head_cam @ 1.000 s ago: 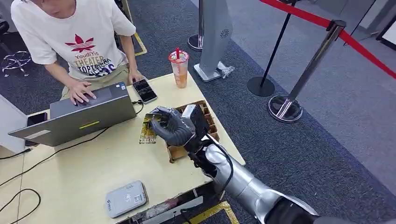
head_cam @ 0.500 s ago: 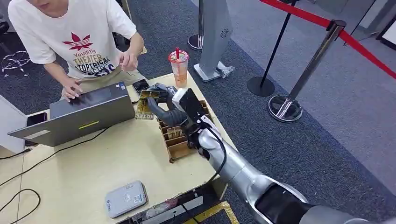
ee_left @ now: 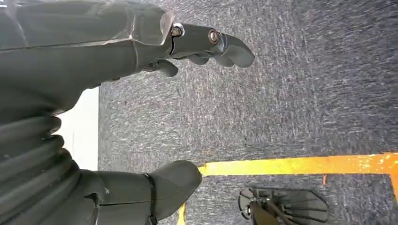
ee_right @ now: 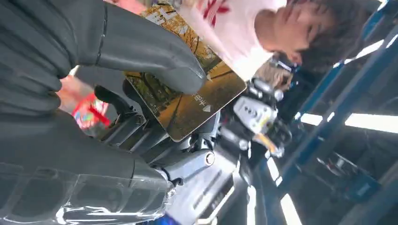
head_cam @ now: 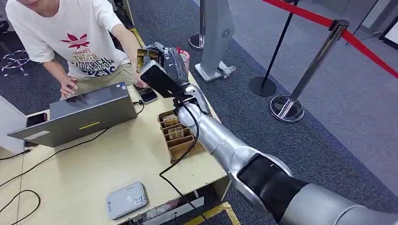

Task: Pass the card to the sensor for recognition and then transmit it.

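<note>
Holding a card (head_cam: 143, 55) up beyond the far edge of the table (head_cam: 94, 164), right hand (head_cam: 162, 65) raised high at the end of an outstretched silver arm, close to the person (head_cam: 70, 33) in a white printed shirt seated behind that edge. Pinching the card (ee_right: 187, 93) between thick grey thumb (ee_right: 141, 47) and darker fingers (ee_right: 141, 136) in the right wrist view, an autumn-tree picture on the card face, one corner jutting past the thumb tip. Hanging over dark carpet and a yellow floor line, left hand (ee_left: 155, 108) with nothing in it, fingers (ee_left: 220, 42) stretched out and well apart from the thumb. Resting on the table near its front edge, a flat grey sensor (head_cam: 126, 199), well apart from the raised card. Sitting by the right edge under the arm, a brown card box (head_cam: 176, 136) with dividers and more cards inside. Standing open near the far left corner, a grey laptop (head_cam: 80, 115), one of the person's hands at its keyboard, the other reaching toward the card. Lying at the far edge just past the laptop, a dark phone (head_cam: 146, 95). Peeking out behind the raised hand, a drink cup (head_cam: 184, 52) with a red lid. Trailing across the tabletop, black cables. Standing on the carpet off to the right, chrome posts carrying a red belt (head_cam: 328, 21).
</note>
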You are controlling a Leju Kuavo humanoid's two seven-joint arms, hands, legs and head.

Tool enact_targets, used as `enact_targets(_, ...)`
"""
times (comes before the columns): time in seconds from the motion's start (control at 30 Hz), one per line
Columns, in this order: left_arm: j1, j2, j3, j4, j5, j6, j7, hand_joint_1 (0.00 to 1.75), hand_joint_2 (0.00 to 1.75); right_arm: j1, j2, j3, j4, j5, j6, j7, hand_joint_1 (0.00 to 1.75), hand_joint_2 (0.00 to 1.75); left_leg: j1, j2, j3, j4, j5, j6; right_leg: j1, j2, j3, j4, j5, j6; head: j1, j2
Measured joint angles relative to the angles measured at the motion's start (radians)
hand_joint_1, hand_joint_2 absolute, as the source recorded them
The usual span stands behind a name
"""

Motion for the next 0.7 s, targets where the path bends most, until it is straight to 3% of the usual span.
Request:
enact_targets(0.27,-0.003,0.0,-0.004,0.0,0.0,0.0,0.0,0.0,1.75,0.0,0.005,0.007,0.013,0.05,-0.048,-0.003,1.75,1.75,0.0,0.0,0.0,0.0,0.0,0.0,0.0,0.0,0.0,0.0,0.0,0.0,0.0,0.0)
enact_targets(0.33,-0.003,0.0,-0.015,0.0,0.0,0.0,0.0,0.0,1.75,0.014,0.012,0.02,0.033,0.187,-0.189,-0.021,1.75,1.75,0.0,0.0,0.0,0.0,0.0,0.0,0.0,0.0,0.0,0.0,0.0,0.0,0.0,0.0)
enact_targets(0.5,-0.004,0.0,-0.022,0.0,0.003,0.002,0.0,0.0,1.75,0.053,0.021,0.019,0.036,0.342,-0.241,-0.048,1.75,1.75,0.0,0.0,0.0,0.0,0.0,0.0,0.0,0.0,0.0,0.0,0.0,0.0,0.0,0.0)
enact_targets(0.6,-0.005,0.0,-0.022,0.0,0.008,0.003,0.0,0.0,1.75,0.089,0.036,-0.006,0.036,0.416,-0.243,-0.072,1.36,1.75,0.0,0.0,0.0,0.0,0.0,0.0,0.0,0.0,0.0,0.0,0.0,0.0,0.0,0.0)
enact_targets(0.7,-0.005,0.0,-0.022,0.0,0.013,0.004,0.0,0.0,1.75,0.114,0.047,-0.028,0.037,0.443,-0.243,-0.087,1.33,1.75,0.0,0.0,0.0,0.0,0.0,0.0,0.0,0.0,0.0,0.0,0.0,0.0,0.0,0.0)
